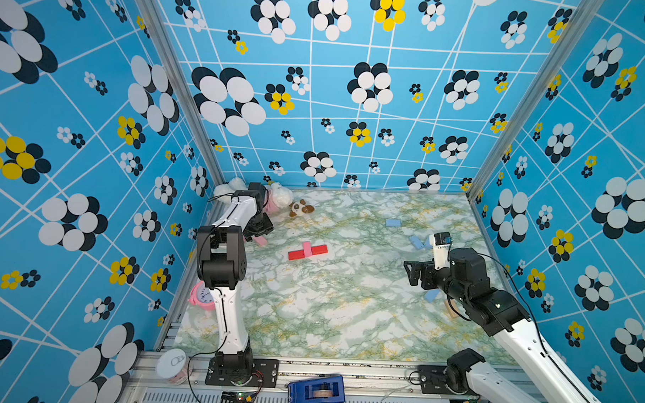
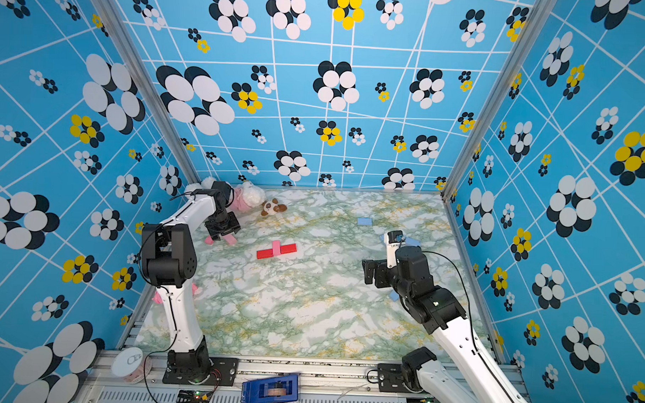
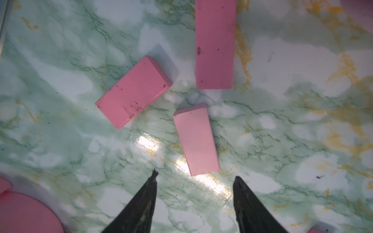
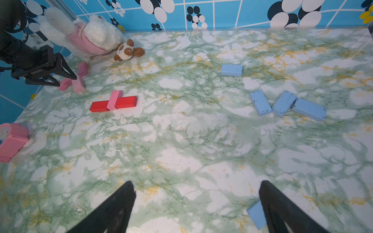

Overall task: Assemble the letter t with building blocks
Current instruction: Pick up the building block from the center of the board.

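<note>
**Partly built figure**, middle of the marble-patterned table point(image 4: 181, 153). Two red blocks point(image 4: 99, 106) and point(image 4: 126, 101) lie flat, end to end in one line. A pink block point(image 4: 113, 99) crosses that line where they meet. Whether it sits on top of them or between them cannot be told.

**Loose pink blocks**, three, flat, at the table's far left: point(image 3: 134, 91), point(image 3: 215, 44), point(image 3: 196, 139). They lie close together, with gaps between them in the left wrist view. In both top views the left arm covers most of this group.

**Loose light blue blocks**, five.
- One lies alone toward the back wall point(image 4: 231, 70).
- Three are grouped on the right: point(image 4: 260, 102), point(image 4: 283, 103), point(image 4: 308, 109). The last two touch.
- One lies nearer the robot point(image 4: 256, 214). It is half hidden by the right arm in a top view.

**Surroundings.**
- A white-and-pink plush toy point(image 4: 96, 34) lies in the far left corner, near the pink blocks.
- A small brown-and-white plush dog point(image 4: 126, 51) lies just beside it.
- A pink alarm clock point(image 4: 12, 139) stands at the left edge, well apart from the figure.

**Left gripper** point(image 3: 195, 179). It is low over the pink group with its jaws parted wider than a block and nothing between them. The near end of the closest pink block lies just ahead of the gap, untouched.

**Right gripper** point(image 4: 196, 182). Its jaws are spread fully wide and empty, above bare table on the right. The nearest light blue block lies beside one finger, not held.
</note>
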### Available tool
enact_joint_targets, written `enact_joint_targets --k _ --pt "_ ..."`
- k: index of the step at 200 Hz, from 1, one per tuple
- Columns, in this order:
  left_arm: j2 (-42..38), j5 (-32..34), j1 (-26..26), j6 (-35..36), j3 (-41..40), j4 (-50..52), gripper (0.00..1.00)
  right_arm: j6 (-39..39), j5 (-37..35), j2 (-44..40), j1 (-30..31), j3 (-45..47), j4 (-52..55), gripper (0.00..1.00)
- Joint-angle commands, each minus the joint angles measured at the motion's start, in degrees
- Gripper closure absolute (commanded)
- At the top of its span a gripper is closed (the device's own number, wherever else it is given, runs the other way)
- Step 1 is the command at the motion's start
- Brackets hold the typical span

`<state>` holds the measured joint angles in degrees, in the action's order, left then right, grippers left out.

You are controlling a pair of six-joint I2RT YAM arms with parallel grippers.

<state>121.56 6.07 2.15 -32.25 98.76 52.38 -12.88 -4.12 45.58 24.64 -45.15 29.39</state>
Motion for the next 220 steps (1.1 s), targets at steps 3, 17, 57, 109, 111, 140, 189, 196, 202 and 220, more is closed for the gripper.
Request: enact_joint_targets --k 3,17,57,109,111,140,189,196,202,220 --pt "1.6 1.5 0.7 -0.7 1.6 1.8 0.39 -0.8 0.6 -0.7 0.5 0.5 -1.7 0.01" --pt "2.0 1.3 0.8 -0.4 1.8 1.8 0.40 -0.8 0.6 -0.8 0.5 0.5 -1.8 0.01" --pt "4.0 0.9 1.0 -0.2 3.6 2.6 0.42 -0.9 0.6 -1.3 0.5 1.0 -1.8 0.01" --pt "6.1 1.2 0.9 0.1 4.8 3.5 0.43 -1.5 1.0 -1.6 0.4 1.5 -2.3 0.01" --pt "6.2 1.2 0.9 0.2 4.8 3.4 0.43 -1.5 0.9 -1.6 0.5 1.6 -2.3 0.01" --pt "6.7 1.1 0.9 0.1 4.8 3.4 0.45 -1.5 0.9 -1.7 0.4 1.6 -2.3 0.01" --pt "7.2 0.6 1.0 0.5 4.5 3.0 0.51 -1.7 0.9 -1.7 0.5 1.8 -2.6 0.01" --pt "7.2 0.4 1.1 0.6 4.4 3.0 0.51 -1.7 0.9 -1.6 0.5 1.8 -2.7 0.01" --pt "7.3 0.3 1.0 0.7 4.3 2.9 0.51 -1.7 1.0 -1.6 0.4 1.9 -2.7 0.01" --pt "7.5 0.1 1.2 0.9 4.5 2.9 0.51 -1.9 1.0 -1.5 0.4 2.1 -2.9 0.01"
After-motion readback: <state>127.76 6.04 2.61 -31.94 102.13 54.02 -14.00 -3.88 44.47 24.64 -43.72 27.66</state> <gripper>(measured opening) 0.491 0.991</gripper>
